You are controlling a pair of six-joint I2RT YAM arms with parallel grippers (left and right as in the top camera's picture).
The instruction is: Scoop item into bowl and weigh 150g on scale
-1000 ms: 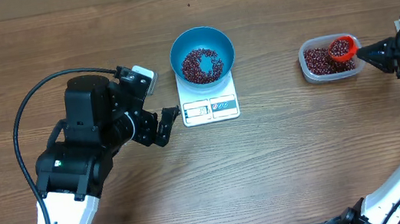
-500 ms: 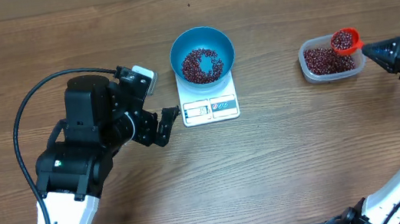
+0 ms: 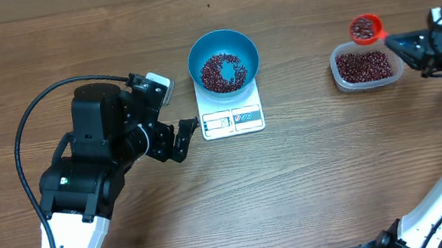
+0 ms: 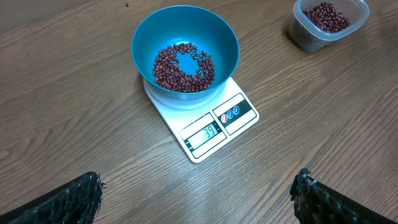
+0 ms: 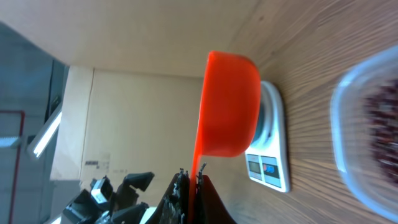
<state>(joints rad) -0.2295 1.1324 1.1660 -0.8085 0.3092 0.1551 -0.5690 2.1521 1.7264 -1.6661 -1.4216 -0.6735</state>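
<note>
Beans (image 3: 363,29) in the scoop (image 5: 230,106) show overhead; right wrist sees its underside.

Beans (image 3: 224,72) in bowl (image 3: 197,53) on scale (image 3: 233,121); tub (image 3: 336,68) right of scale; scoop (image 3: 365,29) behind tub.

A brown wood-grain table (image 3: 313,172) lies before me. On my right, a clear plastic tub (image 3: 335,70) with rounded corners stands on it. A small red scoop (image 3: 365,29) hangs in the air just past the tub's far rim, open side up. Tan cardboard (image 5: 137,118) rises behind the table.
</note>
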